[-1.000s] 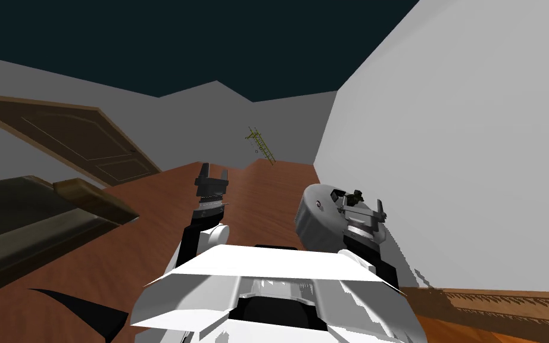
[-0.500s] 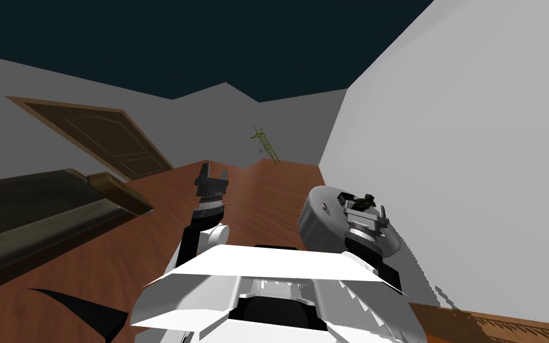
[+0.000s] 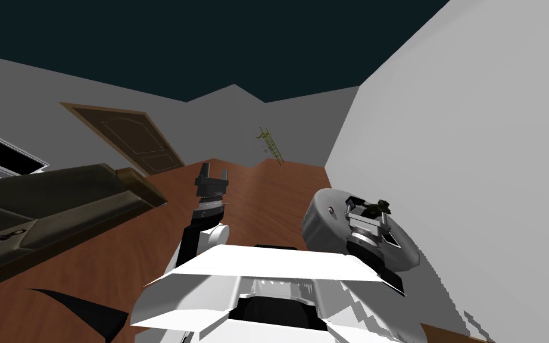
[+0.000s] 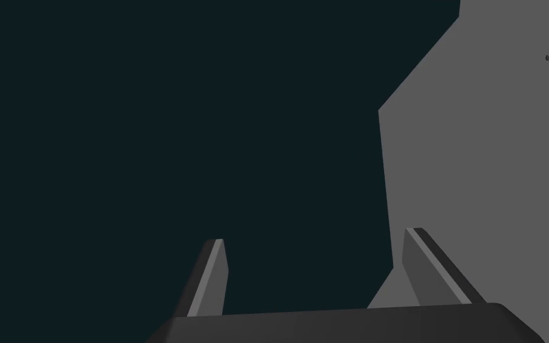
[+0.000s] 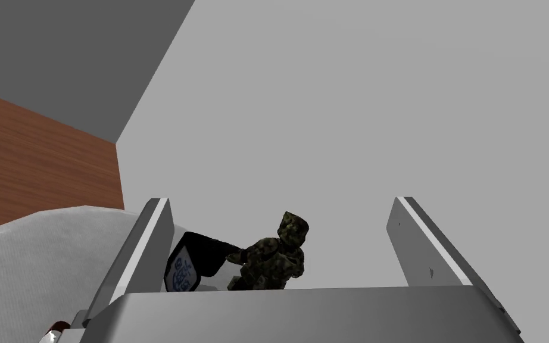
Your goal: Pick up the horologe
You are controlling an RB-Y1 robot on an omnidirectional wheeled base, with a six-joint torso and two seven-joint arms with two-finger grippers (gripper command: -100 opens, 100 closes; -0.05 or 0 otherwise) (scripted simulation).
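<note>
A small black horologe (image 5: 191,266) with a blue and white face stands on a round grey table (image 3: 327,223) by the right wall. Beside it is a dark camouflage figurine (image 5: 273,259). My right gripper (image 5: 280,202) is open just above the table. The horologe sits close to the inner side of one finger, and the figurine is between the fingers. In the head view the right gripper (image 3: 367,213) hovers over the table top, with the figurine (image 3: 380,208) at its tip. My left gripper (image 3: 212,174) is raised in front of me, and its wrist view shows the left gripper (image 4: 316,236) open and holding nothing.
A tall grey wall (image 3: 476,178) runs close along the right of the table. A dark sofa (image 3: 59,205) lies to the left on the wooden floor (image 3: 255,190). A brown door (image 3: 142,140) and a small yellow-green ladder-like thing (image 3: 270,145) are at the far wall.
I have turned left, so the door, the sofa and the table have slid right in the head view. My right gripper stays over the table and both grippers stay open.
</note>
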